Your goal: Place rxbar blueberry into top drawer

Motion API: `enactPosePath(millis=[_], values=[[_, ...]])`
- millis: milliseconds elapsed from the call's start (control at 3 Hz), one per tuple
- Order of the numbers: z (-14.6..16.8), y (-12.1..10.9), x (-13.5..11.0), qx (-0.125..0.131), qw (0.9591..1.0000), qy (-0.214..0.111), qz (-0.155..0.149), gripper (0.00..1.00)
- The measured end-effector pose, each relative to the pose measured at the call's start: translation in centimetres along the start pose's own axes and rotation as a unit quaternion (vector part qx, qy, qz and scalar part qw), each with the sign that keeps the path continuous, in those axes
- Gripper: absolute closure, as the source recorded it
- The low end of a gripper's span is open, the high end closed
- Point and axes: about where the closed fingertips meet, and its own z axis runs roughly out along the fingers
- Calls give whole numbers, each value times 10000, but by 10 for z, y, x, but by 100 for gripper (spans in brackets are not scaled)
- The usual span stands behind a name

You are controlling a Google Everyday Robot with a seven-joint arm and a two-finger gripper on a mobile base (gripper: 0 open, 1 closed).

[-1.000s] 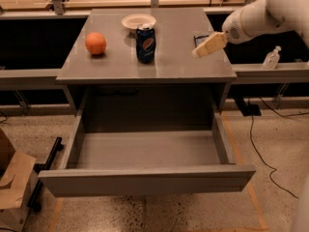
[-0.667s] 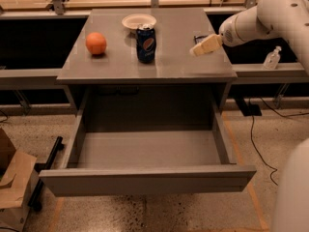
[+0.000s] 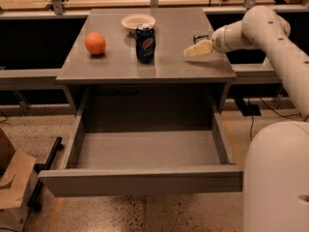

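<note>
Gripper: the cream-coloured two-finger gripper hangs low over the right middle part of the grey tabletop, at the end of a white arm reaching in from the right.
Gripper state: whether it is spread or closed cannot be told, and nothing is seen in its hold.
Task object: the small flat dark rxbar blueberry lies on the tabletop near the right edge, just behind the gripper and partly covered by it.
Key relation: the bar lies just beyond the gripper, toward the back of the table; the judgement is that a short reach rearward and down would bring the gripper over it.
Long axis: only a dark corner of the wrapper shows, so its long axis cannot be told.
Destination: the wide shallow grey top drawer stands pulled out below the tabletop, toward the camera, well apart from the bar.
Other things: a blue Pepsi can, a white paper bowl and an orange fruit sit to the left.
Hidden: most of the bar.
</note>
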Motion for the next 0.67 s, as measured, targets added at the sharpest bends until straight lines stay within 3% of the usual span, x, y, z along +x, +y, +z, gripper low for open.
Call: enactPosePath(millis=[333,667], values=[[25,-3,2,-97,9997,-50,215,0],[40,0,-1,-153,9998,-15,148,18]])
